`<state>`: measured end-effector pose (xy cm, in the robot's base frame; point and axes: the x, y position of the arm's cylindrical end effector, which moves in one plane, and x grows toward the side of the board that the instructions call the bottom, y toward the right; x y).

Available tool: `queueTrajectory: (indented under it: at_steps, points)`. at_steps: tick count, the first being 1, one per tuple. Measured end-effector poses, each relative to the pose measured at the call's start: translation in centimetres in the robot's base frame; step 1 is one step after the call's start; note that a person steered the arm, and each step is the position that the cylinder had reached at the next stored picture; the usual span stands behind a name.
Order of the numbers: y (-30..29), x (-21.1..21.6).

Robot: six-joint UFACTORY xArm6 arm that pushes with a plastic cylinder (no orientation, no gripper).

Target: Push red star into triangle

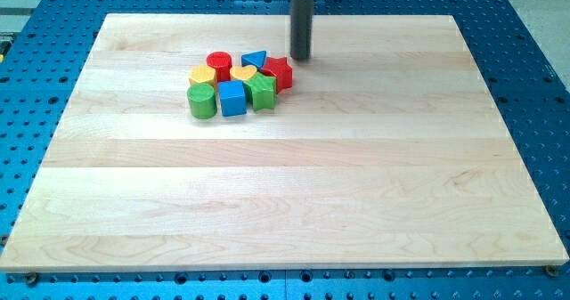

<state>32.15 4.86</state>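
The red star (280,73) sits at the right end of a tight cluster of blocks in the upper middle of the wooden board. The blue triangle (255,60) lies just to its upper left, touching or nearly touching it. My tip (301,58) stands just above and to the right of the red star, very close to it. The rod rises straight up to the view's top.
The cluster also holds a red cylinder (219,64), a yellow block (202,75), a yellow heart (242,73), a green cylinder (202,100), a blue cube (232,97) and a green star-like block (262,91). The wooden board (285,202) lies on a blue perforated table.
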Motion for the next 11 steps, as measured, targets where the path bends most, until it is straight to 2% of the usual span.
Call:
queueTrajectory:
  at_steps: [1, 2, 3, 5, 6, 7, 10, 11]
  points:
    - [1.7, 4.9]
    - [-0.8, 6.8]
    - [-4.3, 5.7]
    - [-4.3, -2.3]
    - [-6.8, -4.0]
    - [-8.8, -4.0]
    - [-10.1, -3.8]
    - [-14.0, -4.4]
